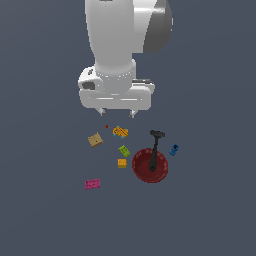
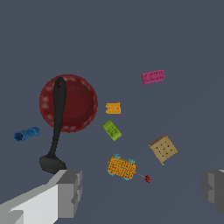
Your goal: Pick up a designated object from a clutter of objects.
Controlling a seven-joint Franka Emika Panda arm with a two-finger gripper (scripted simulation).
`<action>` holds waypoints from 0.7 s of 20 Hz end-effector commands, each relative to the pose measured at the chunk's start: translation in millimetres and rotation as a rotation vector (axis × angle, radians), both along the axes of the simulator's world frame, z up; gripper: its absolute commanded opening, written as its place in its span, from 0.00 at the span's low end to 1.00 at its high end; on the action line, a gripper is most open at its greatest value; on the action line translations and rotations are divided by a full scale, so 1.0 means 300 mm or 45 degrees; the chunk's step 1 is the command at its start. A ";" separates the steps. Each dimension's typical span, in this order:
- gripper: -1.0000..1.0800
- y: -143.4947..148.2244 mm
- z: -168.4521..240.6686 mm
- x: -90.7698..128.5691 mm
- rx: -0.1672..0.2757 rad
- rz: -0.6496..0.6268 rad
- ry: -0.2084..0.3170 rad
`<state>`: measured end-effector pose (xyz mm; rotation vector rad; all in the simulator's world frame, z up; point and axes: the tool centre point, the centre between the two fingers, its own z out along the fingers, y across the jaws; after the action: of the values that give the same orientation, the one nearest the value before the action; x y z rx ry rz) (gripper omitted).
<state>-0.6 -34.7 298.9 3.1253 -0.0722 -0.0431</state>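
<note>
The small orange-yellow brick [image 1: 122, 163] lies on the floor near the green piece [image 1: 124, 150] and the dark red bowl [image 1: 150, 165]; it also shows in the wrist view [image 2: 113, 108]. My gripper [image 1: 117, 113] hangs above the clutter, open and empty, its two fingers [image 2: 70, 192] spread wide. It is above the flatter orange piece with teal marks [image 1: 120, 132], well apart from the brick.
A black hammer [image 1: 154, 148] rests with its handle across the bowl [image 2: 68, 103]. A tan block [image 1: 95, 140], a pink piece [image 1: 92, 184], a blue piece [image 1: 174, 149] and a tiny red dot [image 1: 107, 126] lie around.
</note>
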 end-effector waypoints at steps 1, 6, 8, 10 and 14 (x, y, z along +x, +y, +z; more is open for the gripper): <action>0.96 0.000 0.000 0.000 0.000 0.000 0.000; 0.96 0.043 0.018 0.004 0.001 0.041 -0.010; 0.96 0.076 0.032 0.006 0.001 0.074 -0.018; 0.96 0.095 0.042 0.006 0.001 0.096 -0.022; 0.96 0.097 0.043 0.006 0.001 0.099 -0.022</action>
<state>1.3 -5.2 311.9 3.1262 0.0502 -0.0140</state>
